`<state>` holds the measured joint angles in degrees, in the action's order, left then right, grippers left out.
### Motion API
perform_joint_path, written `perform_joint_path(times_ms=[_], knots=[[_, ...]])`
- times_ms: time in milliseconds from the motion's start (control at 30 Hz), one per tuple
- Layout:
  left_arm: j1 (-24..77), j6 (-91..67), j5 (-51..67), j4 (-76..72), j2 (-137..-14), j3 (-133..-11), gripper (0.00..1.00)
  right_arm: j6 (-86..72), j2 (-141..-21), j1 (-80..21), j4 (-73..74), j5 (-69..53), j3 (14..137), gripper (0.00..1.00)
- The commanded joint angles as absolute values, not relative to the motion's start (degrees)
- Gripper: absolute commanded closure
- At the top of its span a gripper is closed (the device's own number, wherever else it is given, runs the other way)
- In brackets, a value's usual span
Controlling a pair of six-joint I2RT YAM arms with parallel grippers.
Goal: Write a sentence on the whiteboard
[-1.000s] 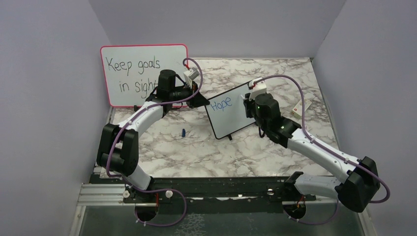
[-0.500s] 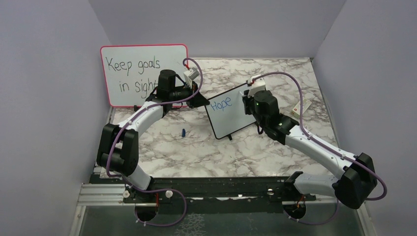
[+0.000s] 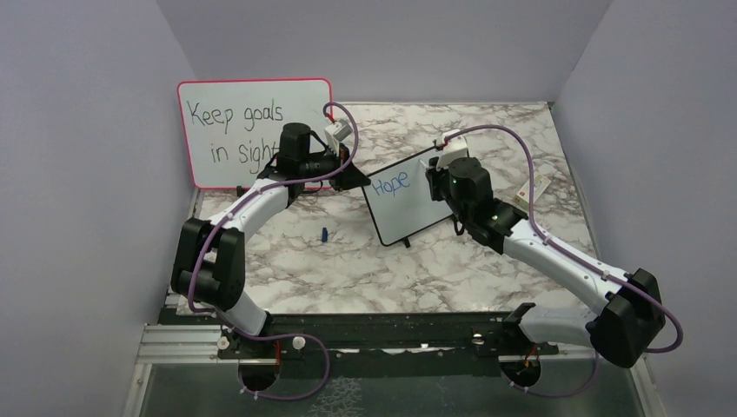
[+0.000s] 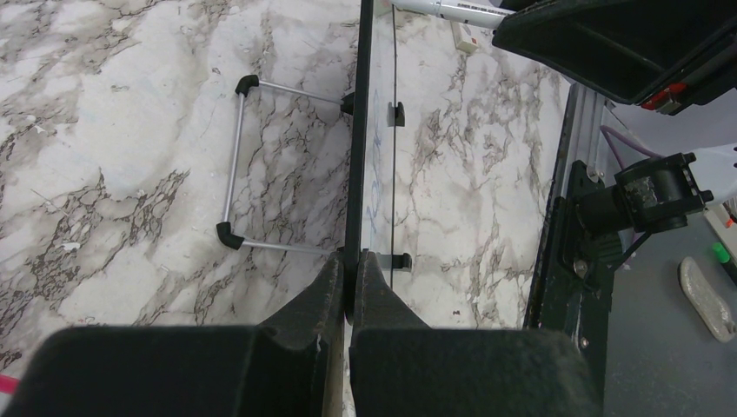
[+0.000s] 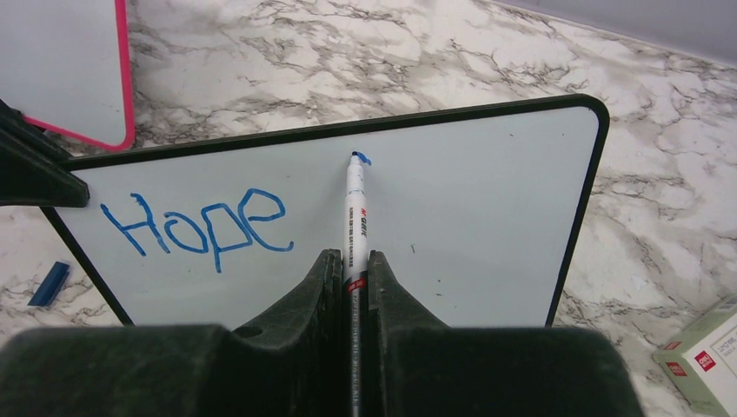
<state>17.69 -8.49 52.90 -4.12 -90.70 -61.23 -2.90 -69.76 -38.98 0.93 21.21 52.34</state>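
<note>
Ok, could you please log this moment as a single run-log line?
left gripper: shut on whiteboard edge | right gripper: shut on marker, tip up-right of "Hope" | sentence: only "Hope" written

Whiteboard (image 3: 407, 213) stands mid-table (image 3: 348, 269), big board (image 3: 235, 130) behind it to the left — cap (image 3: 323, 234) lies front-left, box (image 5: 706, 360) to the right. Marker (image 5: 355, 217) tip at the whiteboard's face, right of the writing (image 5: 195, 224).

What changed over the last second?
The right gripper, shut on the marker, shifted slightly toward the far left along the whiteboard; a short new stroke appeared. Unchanged: the left gripper clamps the board's edge, and the sentence reads only "Hope".
</note>
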Motion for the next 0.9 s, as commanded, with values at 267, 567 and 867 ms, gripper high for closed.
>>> perform_joint_path(times_ms=[267,567,867], knots=[[17.75,-6.43,53.48,-1.05,-91.85,-61.7,1.0,-3.27,-69.5,-38.8,4.77,18.11,53.14,0.99],[17.75,-6.37,53.43,-0.98,-91.68,-61.7,1.0,-4.78,-68.28,-38.76,8.3,18.11,50.57,0.99],[17.76,-6.39,53.26,-0.97,-91.58,-61.79,1.0,-6.12,-67.09,-38.76,10.2,16.75,48.38,0.99]])
